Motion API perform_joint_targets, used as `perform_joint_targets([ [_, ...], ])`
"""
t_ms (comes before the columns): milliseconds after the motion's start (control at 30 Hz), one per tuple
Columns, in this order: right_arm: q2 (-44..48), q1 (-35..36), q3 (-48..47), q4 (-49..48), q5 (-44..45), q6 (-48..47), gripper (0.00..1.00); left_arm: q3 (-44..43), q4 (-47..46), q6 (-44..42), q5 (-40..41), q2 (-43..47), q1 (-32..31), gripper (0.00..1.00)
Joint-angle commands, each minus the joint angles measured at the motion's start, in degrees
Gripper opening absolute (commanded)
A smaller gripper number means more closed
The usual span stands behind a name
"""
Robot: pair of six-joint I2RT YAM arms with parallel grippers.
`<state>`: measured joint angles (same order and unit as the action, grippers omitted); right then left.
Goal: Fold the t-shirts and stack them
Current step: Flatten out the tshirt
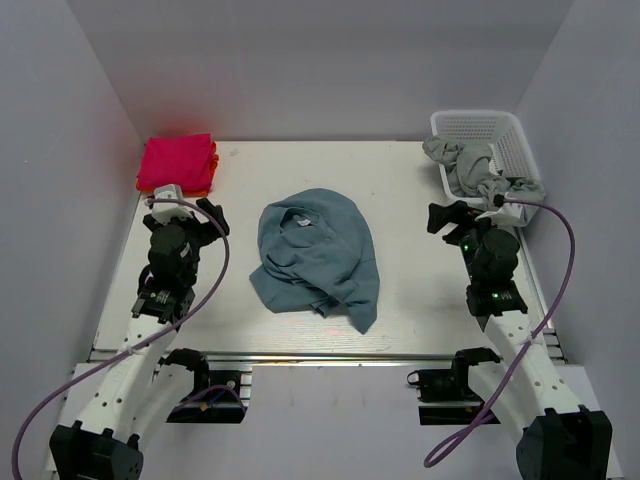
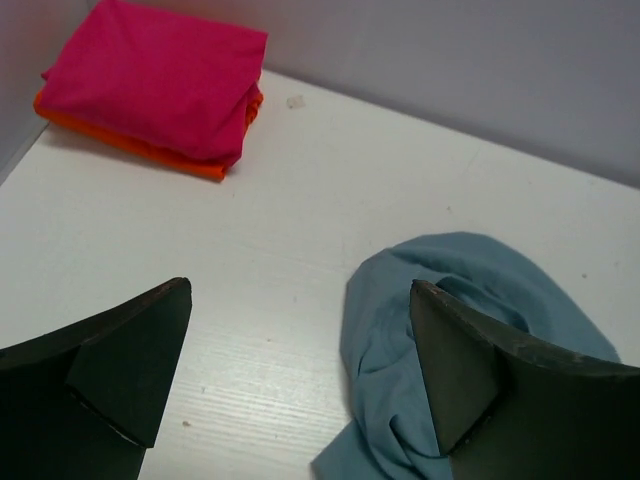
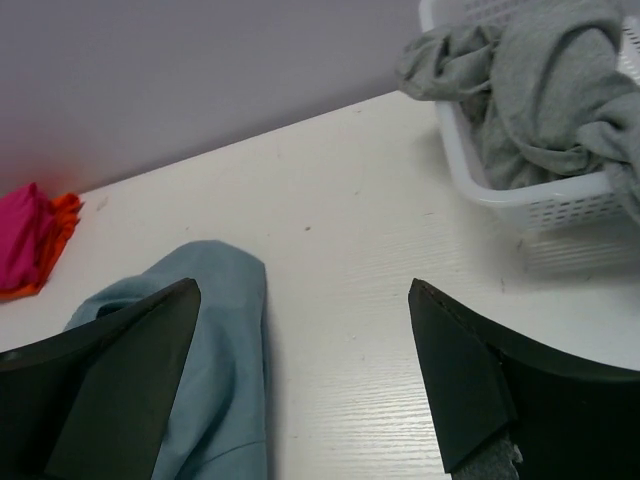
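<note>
Now one soft blue shirt is seen crumpled in the middle of the counter. One pink shirt is folded on one orange shirt. The left end effector and right end effector are spread apart.

A teal t-shirt is laid centrally on the surface; a folded stack and basket are set at far corners.

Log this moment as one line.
left gripper: open, empty | right gripper: open, empty | teal t-shirt: crumpled, centre | pink t-shirt: folded atop orange t-shirt, far-left corner | grey t-shirts: in basket
</note>
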<state>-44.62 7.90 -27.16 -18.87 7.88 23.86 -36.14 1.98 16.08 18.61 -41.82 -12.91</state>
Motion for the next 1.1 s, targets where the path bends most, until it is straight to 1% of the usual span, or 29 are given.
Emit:
perform_joint_targets([
  [0,0.85,0.18,-0.62,-2.92,-10.12,-1.79,0.90,-2.18,4.00,0.10,0.55,-0.97,0.07,1.00],
  [67,0.15,0.19,-0.18,-4.58,-14.19,-1.71,0.90,-2.18,4.00,-1.04,-1.11,-2.64,0.07,1.00],
  [100,-0.81,0.27,-0.61,-4.59,-14.64,-1.80,0.90,-2.79,4.00,-1.05,-1.90,-3.61,0.07,1.00],
  [167,-3.01,0.27,-2.71,-2.50,-17.88,-3.37,0.90,-3.50,3.22,-2.44,-4.02,-7.56,0.07,1.00],
  [200,-4.84,0.27,-5.42,0.21,-18.86,-5.47,0.90,-4.19,3.21,-3.15,-4.02,-9.31,-0.45,1.00],
  [233,-6.86,0.27,-6.84,4.50,-19.65,-6.18,0.90,-5.59,2.69,-4.20,-5.94,-11.42,-0.45,1.00],
  [267,-8.62,0.45,-10.34,6.29,-21.83,-7.58,0.90,-6.83,3.46,-6.39,-7.69,-16.22,-0.45,1.00],
  [300,-9.77,0.54,-11.42,11.61,-22.20,-8.99,0.90,-8.32,4.25,-7.02,-8.93,-18.80,-0.45,1.00],
  [367,-13.62,0.62,-13.87,14.64,-22.73,-9.88,0.90,-12.45,4.78,-8.95,-14.90,-23.81,-0.97,1.00],
  [400,-14.52,0.71,-15.28,18.48,-22.99,-10.23,0.90,-14.46,4.79,-9.57,-18.49,-28.27,-0.98,1.00],
  [433,-15.49,0.45,-15.73,18.78,-23.87,-10.67,0.90,-15.27,4.27,-10.53,-20.61,-30.23,-0.98,1.00],
  [500,-19.00,1.06,-17.48,23.86,-24.05,-11.46,0.90,-16.67,1.99,-10.54,-24.91,-33.57,-0.98,1.00],
  [533,-20.49,1.50,-18.10,24.41,-23.44,-11.81,0.90,-16.68,1.37,-10.54,-26.24,-36.55,-0.98,1.00],
  [633,-23.22,2.20,-18.46,26.17,-20.63,-11.64,0.90,-19.05,0.66,-11.33,-30.73,-40.87,-1.60,1.00],
  [700,-25.25,3.08,-19.16,26.08,-21.15,-11.29,0.90,-20.19,0.66,-11.86,-32.84,-44.56,-2.39,1.00],
  [833,-30.77,4.84,-20.12,25.73,-23.87,-10.85,0.89,-22.65,0.74,-12.47,-34.26,-50.89,-5.02,1.00],
  [867,-31.57,5.45,-20.13,25.64,-24.05,-10.59,0.87,-23.88,1.27,-12.47,-33.65,-52.03,-6.15,1.00],
  [900,-33.06,6.42,-20.21,25.64,-24.14,-10.41,0.87,-24.41,1.80,-12.47,-32.51,-54.31,-6.77,1.00],
  [933,-33.60,6.42,-20.13,25.64,-24.49,-10.41,0.85,-25.03,1.80,-12.47,-31.19,-55.46,-7.30,1.00],
  [1000,-34.39,7.74,-19.87,25.47,-24.67,-10.06,0.85,-27.57,3.73,-12.47,-25.14,-57.75,-8.97,1.00],
  [1067,-35.27,8.45,-18.55,24.77,-24.14,-9.53,0.82,-30.81,6.10,-11.86,-19.87,-61.52,-9.67,0.95],
])
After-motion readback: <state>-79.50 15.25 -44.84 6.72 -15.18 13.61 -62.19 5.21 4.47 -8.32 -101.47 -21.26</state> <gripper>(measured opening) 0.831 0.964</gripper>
